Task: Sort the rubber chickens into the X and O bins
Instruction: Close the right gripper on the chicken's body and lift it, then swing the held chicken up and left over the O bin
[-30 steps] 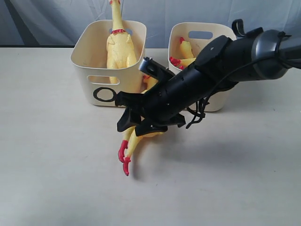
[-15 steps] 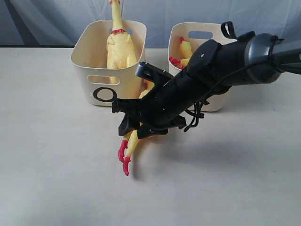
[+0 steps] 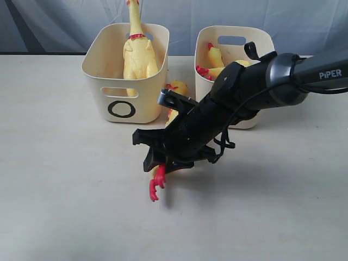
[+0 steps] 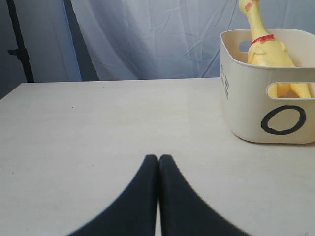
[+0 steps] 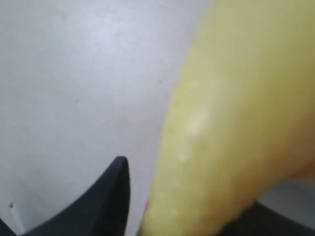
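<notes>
- Since a second ago the right arm has swung lower and forward, and the loose rubber chicken [image 3: 157,183] has shifted with it: its red feet now lie together, further to the exterior view's right.
- That chicken lies on the surface [image 3: 65,190] between the two bins, head up near the O bin [image 3: 103,81], its body hidden under the right gripper [image 3: 149,155].
- In the right wrist view the fingers [image 5: 110,196] stand either side of the yellow body and are narrowing. I cannot tell whether they press it yet.
- The left gripper [image 4: 158,164] waits well apart with its fingers pressed together on nothing.
- Step in hand, as I judge it: closing on the chicken.
  - Let the fingers settle fully on the soft body before lifting, since rubber gives and can slip.
  - Raise it high enough for the dangling legs to pass over a bin rim.
- Counted:
  - Two cream bins. One shows a black O; the other bin [image 3: 255,38] has its mark hidden behind the arm.
  - At least three chickens: one standing upright in the O bin [image 3: 138,57], at least one in the other bin [image 3: 215,56], and the loose one.
</notes>
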`<control>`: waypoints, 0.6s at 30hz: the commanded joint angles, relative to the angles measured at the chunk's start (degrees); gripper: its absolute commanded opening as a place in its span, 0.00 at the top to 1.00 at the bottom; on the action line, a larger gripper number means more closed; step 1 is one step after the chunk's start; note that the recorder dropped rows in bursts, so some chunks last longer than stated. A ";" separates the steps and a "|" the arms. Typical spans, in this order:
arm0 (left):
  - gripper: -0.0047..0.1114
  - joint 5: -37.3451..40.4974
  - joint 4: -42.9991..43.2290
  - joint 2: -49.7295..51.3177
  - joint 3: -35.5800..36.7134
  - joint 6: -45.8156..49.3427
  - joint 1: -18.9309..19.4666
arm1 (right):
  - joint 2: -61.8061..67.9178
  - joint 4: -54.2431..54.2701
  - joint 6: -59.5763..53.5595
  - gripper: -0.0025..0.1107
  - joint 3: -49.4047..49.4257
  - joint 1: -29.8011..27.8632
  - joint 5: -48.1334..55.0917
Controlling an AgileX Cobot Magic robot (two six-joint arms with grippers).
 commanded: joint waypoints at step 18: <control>0.96 -0.48 0.00 -0.14 -0.08 -0.24 -0.12 | -4.18 -4.11 -0.41 0.99 -0.22 0.08 6.86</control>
